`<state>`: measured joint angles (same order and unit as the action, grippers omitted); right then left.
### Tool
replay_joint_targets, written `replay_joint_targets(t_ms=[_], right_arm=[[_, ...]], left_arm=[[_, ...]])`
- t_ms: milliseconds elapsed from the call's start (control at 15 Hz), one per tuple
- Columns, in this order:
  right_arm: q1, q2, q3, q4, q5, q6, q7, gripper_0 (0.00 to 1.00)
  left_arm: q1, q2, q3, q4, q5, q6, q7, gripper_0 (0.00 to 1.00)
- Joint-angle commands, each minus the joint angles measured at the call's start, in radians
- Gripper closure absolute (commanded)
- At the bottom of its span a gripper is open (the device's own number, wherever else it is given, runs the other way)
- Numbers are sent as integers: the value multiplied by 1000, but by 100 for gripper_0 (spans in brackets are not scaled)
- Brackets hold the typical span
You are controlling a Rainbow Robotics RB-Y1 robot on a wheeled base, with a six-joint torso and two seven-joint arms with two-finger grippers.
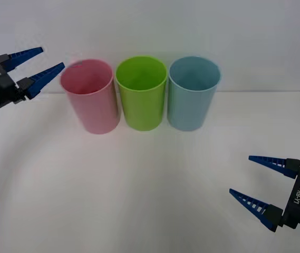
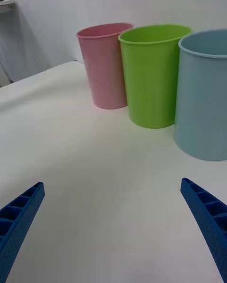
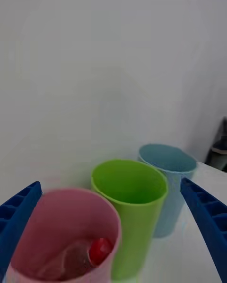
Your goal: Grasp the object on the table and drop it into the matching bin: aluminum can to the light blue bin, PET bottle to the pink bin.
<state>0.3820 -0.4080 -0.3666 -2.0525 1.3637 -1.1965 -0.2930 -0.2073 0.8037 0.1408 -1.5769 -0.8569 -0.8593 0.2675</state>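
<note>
My left fingers (image 1: 40, 67) hang apart at the pink bin's (image 1: 90, 95) nine o'clock; the bottle (image 3: 90, 253) lies inside it. Drop looks done. Next: retreat clear. My right fingers (image 1: 260, 185), apart, idle over the counter (image 1: 139, 184).

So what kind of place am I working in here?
Likely a lab sorting test bench, not a home: a plain white table against a bare wall, carrying just a pink bin, a lime green bin and a light blue bin in a row.
</note>
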Motion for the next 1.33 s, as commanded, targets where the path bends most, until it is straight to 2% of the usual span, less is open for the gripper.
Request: replay_joint_targets(t_ms=[67, 267, 533, 1000, 1333], right_arm=[[0, 0, 0, 0, 0, 0, 0, 0], [0, 0, 0, 0, 0, 0, 0, 0], [0, 0, 0, 0, 0, 0, 0, 0], [0, 0, 0, 0, 0, 0, 0, 0], [0, 0, 0, 0, 0, 0, 0, 0]], left_arm=[[105, 0, 72, -25, 33, -113, -16, 0], [218, -1, 108, -44, 81, -176, -90, 0], [339, -37, 115, -75, 110, -204, -146, 0], [430, -150, 203, -86, 16, -354, -168, 0], [513, -170, 220, -137, -7, -385, -191, 0]])
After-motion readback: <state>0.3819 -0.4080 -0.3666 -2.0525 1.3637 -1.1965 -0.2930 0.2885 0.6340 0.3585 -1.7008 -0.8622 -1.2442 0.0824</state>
